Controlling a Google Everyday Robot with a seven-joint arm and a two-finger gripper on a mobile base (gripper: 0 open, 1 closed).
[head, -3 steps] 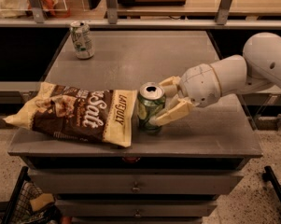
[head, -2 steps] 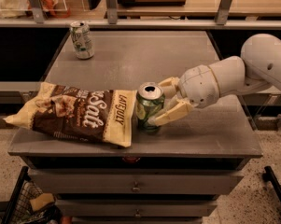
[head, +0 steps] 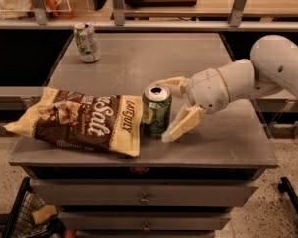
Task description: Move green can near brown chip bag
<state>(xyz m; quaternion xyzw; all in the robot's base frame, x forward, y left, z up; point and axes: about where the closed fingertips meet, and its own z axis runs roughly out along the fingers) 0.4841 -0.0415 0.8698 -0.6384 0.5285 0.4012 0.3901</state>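
The green can (head: 156, 111) stands upright on the grey table (head: 223, 143), right beside the cream-yellow right end of the brown chip bag (head: 81, 120), which lies flat along the front left of the table. My gripper (head: 164, 111) reaches in from the right at the can's right side. Its fingers are spread open: one fingertip (head: 169, 134) is just in front of and to the right of the can, the other finger (head: 169, 83) is behind it. Neither clearly presses on the can.
A paler white-silver can (head: 87, 43) stands at the table's far left. A shelf rail with posts (head: 138, 23) runs behind the table. Drawers (head: 143, 198) are below the front edge, and a wire basket (head: 24, 217) sits on the floor at the lower left.
The fingers have spread wider off the green can and the gripper has eased slightly to the left. The can has shifted slightly left; the bag has stayed in place.
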